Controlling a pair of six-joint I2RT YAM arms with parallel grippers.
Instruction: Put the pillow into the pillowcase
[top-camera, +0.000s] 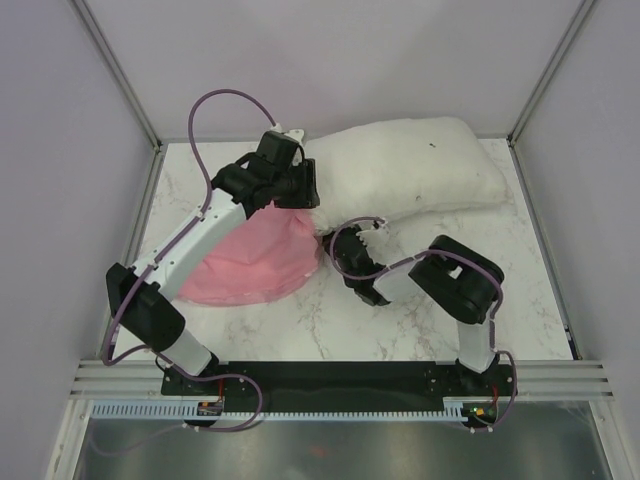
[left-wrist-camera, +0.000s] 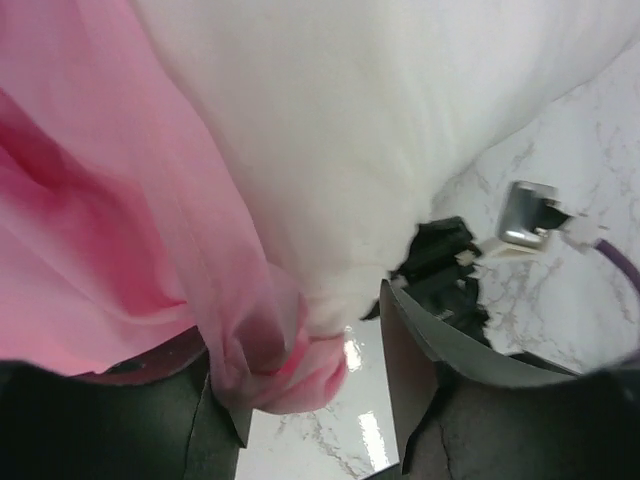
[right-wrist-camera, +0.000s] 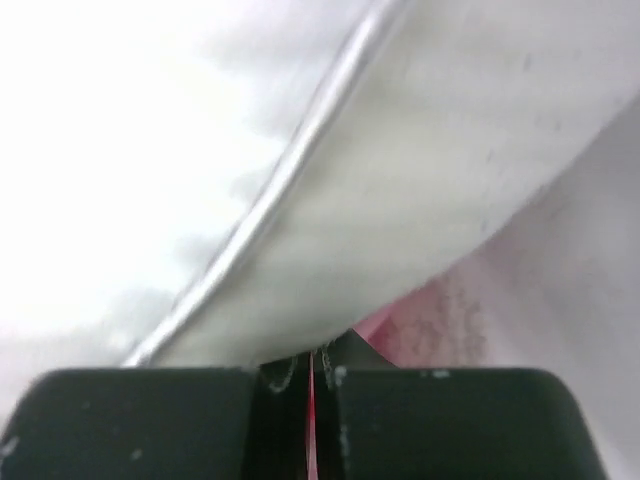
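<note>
The white pillow (top-camera: 410, 165) lies across the back right of the table. Its left end meets the pink pillowcase (top-camera: 255, 260), which is bunched at centre left. My left gripper (top-camera: 303, 190) hovers where the two meet. In the left wrist view that left gripper (left-wrist-camera: 320, 400) is open. A fold of pillowcase (left-wrist-camera: 90, 200) drapes over its left finger, with the pillow (left-wrist-camera: 350, 130) just beyond. My right gripper (top-camera: 327, 245) is at the pillowcase's right edge. In the right wrist view the right gripper (right-wrist-camera: 312, 365) is shut on a thin pink strip of pillowcase (right-wrist-camera: 440, 320), under the pillow (right-wrist-camera: 400, 200).
The marble tabletop (top-camera: 400, 320) is fenced by a metal frame and grey walls on three sides. The right arm's black wrist (left-wrist-camera: 445, 265) and its purple cable (left-wrist-camera: 615, 255) lie close to the left gripper. A black rail (top-camera: 340, 380) runs along the near edge.
</note>
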